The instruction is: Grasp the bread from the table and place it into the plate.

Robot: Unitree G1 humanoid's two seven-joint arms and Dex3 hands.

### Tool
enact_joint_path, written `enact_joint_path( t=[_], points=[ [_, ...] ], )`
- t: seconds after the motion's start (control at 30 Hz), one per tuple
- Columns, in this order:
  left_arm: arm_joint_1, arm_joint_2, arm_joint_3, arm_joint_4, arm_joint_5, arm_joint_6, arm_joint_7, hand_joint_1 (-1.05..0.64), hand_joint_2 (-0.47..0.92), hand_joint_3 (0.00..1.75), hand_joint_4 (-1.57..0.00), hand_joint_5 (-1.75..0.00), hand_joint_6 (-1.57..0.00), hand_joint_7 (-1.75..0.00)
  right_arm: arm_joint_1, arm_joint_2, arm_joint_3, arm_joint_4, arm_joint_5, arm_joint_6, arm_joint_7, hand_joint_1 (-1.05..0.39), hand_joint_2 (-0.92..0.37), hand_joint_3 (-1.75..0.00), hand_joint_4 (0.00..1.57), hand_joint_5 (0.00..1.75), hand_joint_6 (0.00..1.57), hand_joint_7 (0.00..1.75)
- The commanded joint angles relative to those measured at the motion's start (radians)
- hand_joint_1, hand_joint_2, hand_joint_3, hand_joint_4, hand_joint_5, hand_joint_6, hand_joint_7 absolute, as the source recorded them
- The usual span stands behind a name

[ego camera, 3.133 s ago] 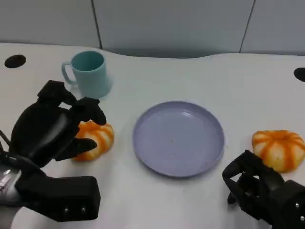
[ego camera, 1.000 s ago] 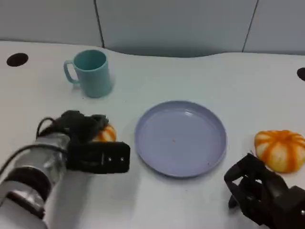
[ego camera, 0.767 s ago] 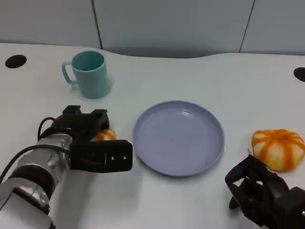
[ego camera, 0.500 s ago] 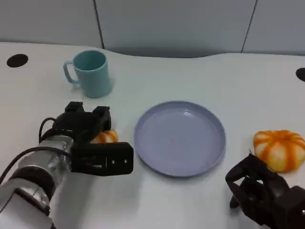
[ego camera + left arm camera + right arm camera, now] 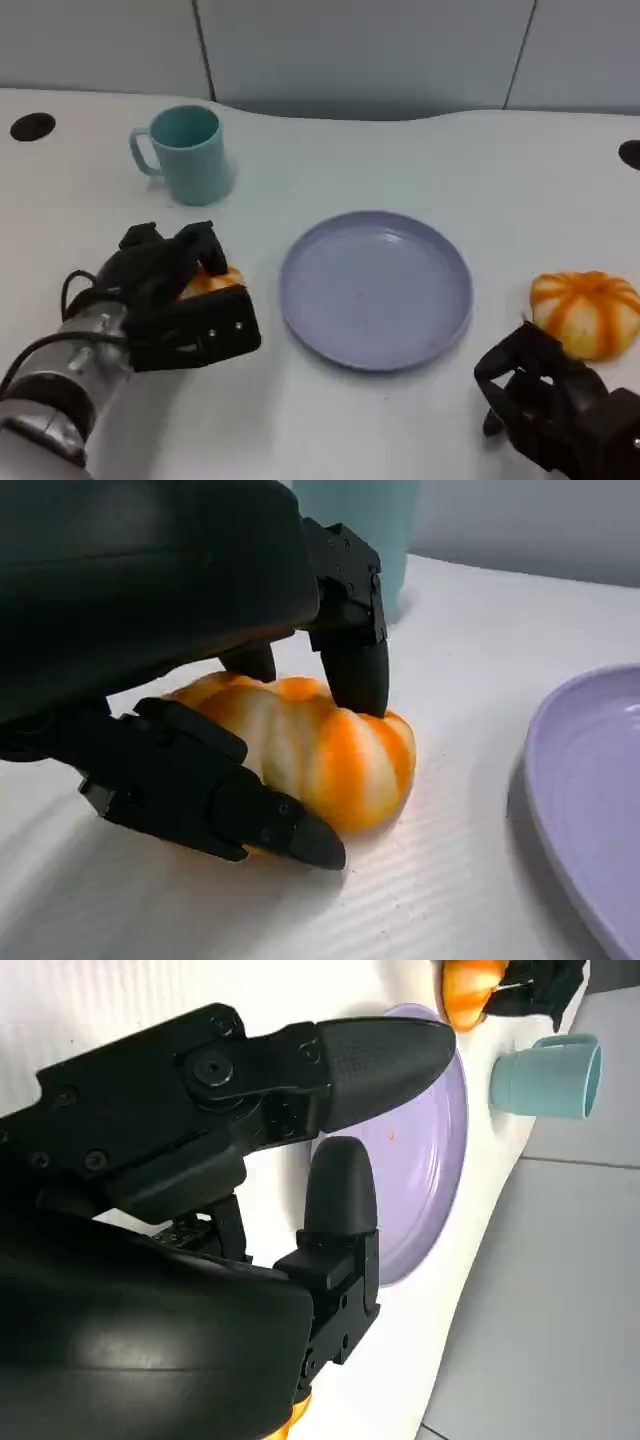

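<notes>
Altogether: two breads (image 5: 213,281) (image 5: 586,313) (one plate (image 5: 376,290), one cup (image 5: 186,154)).

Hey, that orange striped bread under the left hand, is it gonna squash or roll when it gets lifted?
The bread looks puffy and lobed, so it probably dents under firm fingers. It sits on a flattish base, so rolling seems unlikely. It's likely light for its size.

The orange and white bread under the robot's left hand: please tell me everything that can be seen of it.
The orange and white striped bread is a rounded, pumpkin-like bun with lobes and a glossy crust. It lies on the white table, left of the purple plate and apart from it. The left hand is over it, with black fingers touching its top and side.
</notes>
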Motion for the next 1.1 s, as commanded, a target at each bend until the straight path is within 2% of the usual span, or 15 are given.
enact_joint_path(
  t=[0.03,0.17,0.37,0.57,0.67,0.83,0.97,1.1],
  points=[
    [0.025,0.041,0.078,-0.047,-0.085,-0.097,-0.022,-0.13,0.89,0.12,-0.73,-1.75,-0.49,-1.75,-0.013,-0.009,-0.009,0.004,0.001,0.01,-0.002,-0.27,-0.92,-0.35,0.58,1.75,0.37,1.75],
    [0.039,0.044,0.122,-0.077,-0.135,-0.132,-0.051,-0.11,0.87,0.09,-0.78,-1.75,-0.57,-1.75,-0.017,-0.007,-0.009,0.011,0.007,0.007,-0.002,-0.27,-0.92,-0.35,0.59,1.75,0.37,1.75],
    [0.108,0.026,0.281,-0.221,-0.363,-0.211,-0.225,-0.05,0.86,0.08,-0.8,-1.75,-0.6,-1.75,-0.021,-0.008,-0.006,0.017,0.007,-0.002,0.002,-0.29,-0.92,-0.35,0.6,1.75,0.37,1.75],
    [0.199,-0.016,0.357,-0.459,-0.528,-0.15,-0.385,-0.09,0.86,0.08,-0.82,-1.75,-0.56,-1.75,-0.022,-0.008,-0.005,0.02,0.008,-0.007,0.007,-0.28,-0.92,-0.35,0.6,1.75,0.37,1.75],
    [0.228,-0.039,0.357,-0.568,-0.555,-0.126,-0.427,-0.09,0.85,0.08,-0.82,-1.75,-0.57,-1.75,-0.026,-0.005,-0.008,0.026,0.019,-0.008,0.013,-0.28,-0.92,-0.35,0.61,1.75,0.37,1.75],
    [0.221,-0.083,0.327,-0.649,-0.547,-0.105,-0.471,-0.1,0.85,0.08,-0.83,-1.75,-0.62,-1.75,-0.028,-0.003,-0.009,0.034,0.015,-0.014,0.005,-0.28,-0.92,-0.34,0.62,1.75,0.38,1.75],
    [0.217,-0.097,0.319,-0.669,-0.533,-0.092,-0.475,-0.1,0.84,0.09,-0.83,-1.75,-0.64,-1.75,-0.029,-0.004,-0.009,0.035,0.015,-0.012,0.006,-0.28,-0.92,-0.34,0.62,1.75,0.38,1.75],
    [0.128,-0.176,0.239,-0.613,-0.46,-0.069,-0.472,-0.15,0.83,0.09,-0.9,-1.75,-0.71,-1.75,-0.041,-0.012,-0.008,0.064,0.004,-0.039,0.005,-0.3,-0.92,-0.34,0.63,1.75,0.39,1.75]
  ],
)
